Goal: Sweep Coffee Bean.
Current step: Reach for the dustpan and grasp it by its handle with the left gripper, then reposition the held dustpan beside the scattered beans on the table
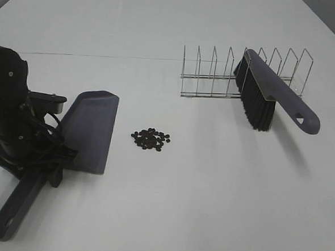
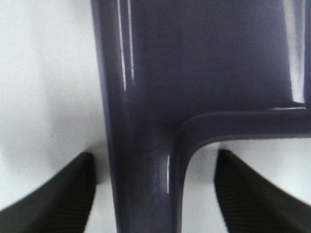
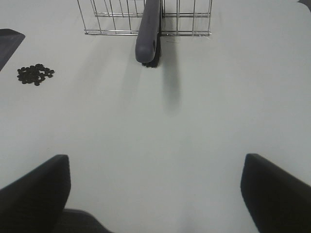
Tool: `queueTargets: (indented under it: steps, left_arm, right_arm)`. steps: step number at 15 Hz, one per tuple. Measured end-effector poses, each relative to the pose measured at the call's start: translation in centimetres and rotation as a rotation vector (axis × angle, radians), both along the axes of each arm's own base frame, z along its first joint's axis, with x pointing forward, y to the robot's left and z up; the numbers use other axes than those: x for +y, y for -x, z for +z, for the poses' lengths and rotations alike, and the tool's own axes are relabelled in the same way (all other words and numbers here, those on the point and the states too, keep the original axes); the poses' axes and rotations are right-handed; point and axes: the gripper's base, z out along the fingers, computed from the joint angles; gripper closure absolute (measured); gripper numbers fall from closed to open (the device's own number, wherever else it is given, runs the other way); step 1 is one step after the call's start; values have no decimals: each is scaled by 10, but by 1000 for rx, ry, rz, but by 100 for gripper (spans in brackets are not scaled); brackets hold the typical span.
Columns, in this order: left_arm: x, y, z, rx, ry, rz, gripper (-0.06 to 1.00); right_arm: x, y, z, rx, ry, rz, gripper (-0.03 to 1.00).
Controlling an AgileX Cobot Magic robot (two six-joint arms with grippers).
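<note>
The coffee beans (image 1: 150, 139) lie in a small dark cluster on the white table, just right of the grey dustpan (image 1: 90, 129). They also show in the right wrist view (image 3: 35, 74). The dustpan lies flat with its handle (image 1: 17, 207) pointing to the near left. My left gripper (image 2: 155, 194) straddles the handle (image 2: 141, 184), fingers (image 2: 53, 194) apart with small gaps either side. The grey brush (image 1: 272, 95) with black bristles leans in the wire rack (image 1: 216, 77). My right gripper (image 3: 155, 194) is open and empty above bare table, facing the brush (image 3: 148, 31).
The wire rack (image 3: 112, 22) stands at the back right of the table. The left arm's black body (image 1: 9, 110) stands over the dustpan's left side. A corner of the dustpan (image 3: 7, 41) shows in the right wrist view.
</note>
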Motion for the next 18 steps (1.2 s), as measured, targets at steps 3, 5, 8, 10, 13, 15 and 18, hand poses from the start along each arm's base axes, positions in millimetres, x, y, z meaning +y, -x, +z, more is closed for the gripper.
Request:
queueTargets:
  steps: [3,5,8,10,13,15,18]
  left_arm:
    - [0,1,0,10,2,-47,61]
    - [0,1,0,15,3,-77,61]
    - [0,1,0,15,3,-35,61]
    - [0,1,0,14,-1,-4,61]
    - [2,2,6,3,-11,33,61]
    - [3,2,16,-20,-13,34,61]
    - [4,3,25,-29,-16,27,61]
  right_arm:
    - [0,0,0,0,0,0,12]
    - [0,0,0,0,0,0,12]
    - [0,0,0,0,0,0,12]
    - [0,0,0,0,0,0,12]
    - [0,0,0,0,0,0,12]
    - [0,0,0,0,0,0,12]
    - [0,0,0,0,0,0,12]
